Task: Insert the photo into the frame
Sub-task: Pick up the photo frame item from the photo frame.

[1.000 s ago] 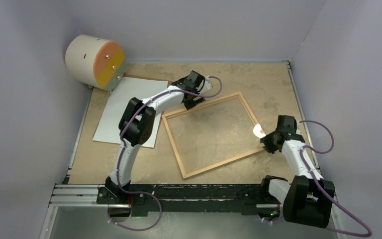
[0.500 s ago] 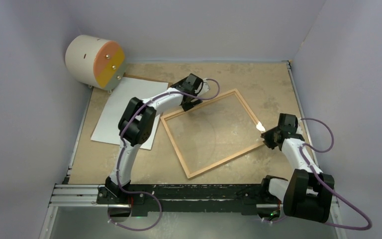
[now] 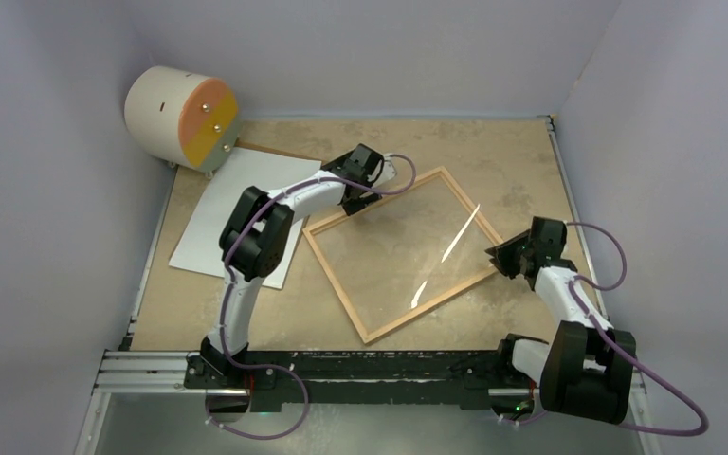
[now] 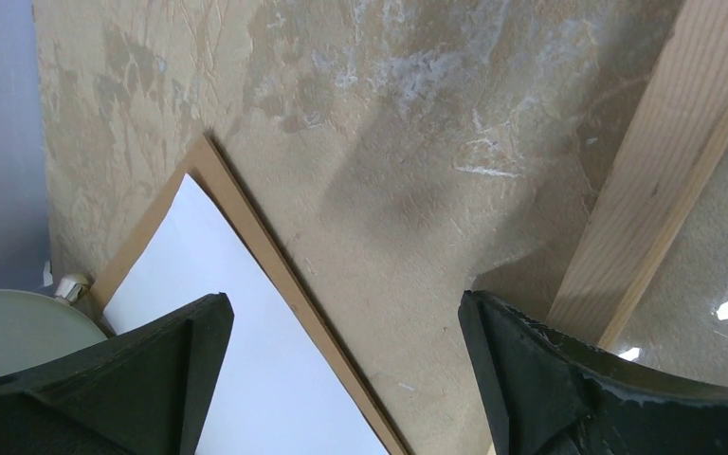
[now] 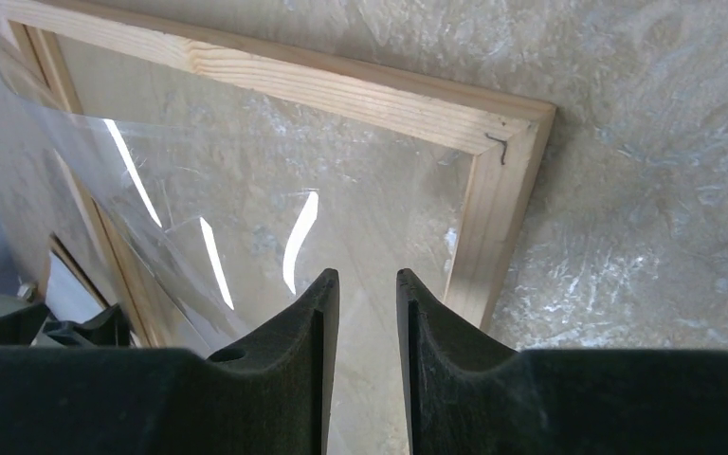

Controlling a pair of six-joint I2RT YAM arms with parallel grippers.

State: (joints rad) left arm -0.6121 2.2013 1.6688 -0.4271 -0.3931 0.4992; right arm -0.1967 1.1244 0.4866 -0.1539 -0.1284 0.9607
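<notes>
Left of frame (image 3: 335, 282), photo (image 3: 237, 213) white side up; right jaws empty.

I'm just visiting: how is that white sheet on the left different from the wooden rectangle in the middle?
The photo is a solid white sheet, plain side up; the frame is a thin light-wood outline with a clear pane, the table showing through. The photo rests on a brown backing sheet; the frame lies straight on the table. The photo sits far left, the frame mid-table. Both are flat rectangles, turned askew.
</notes>
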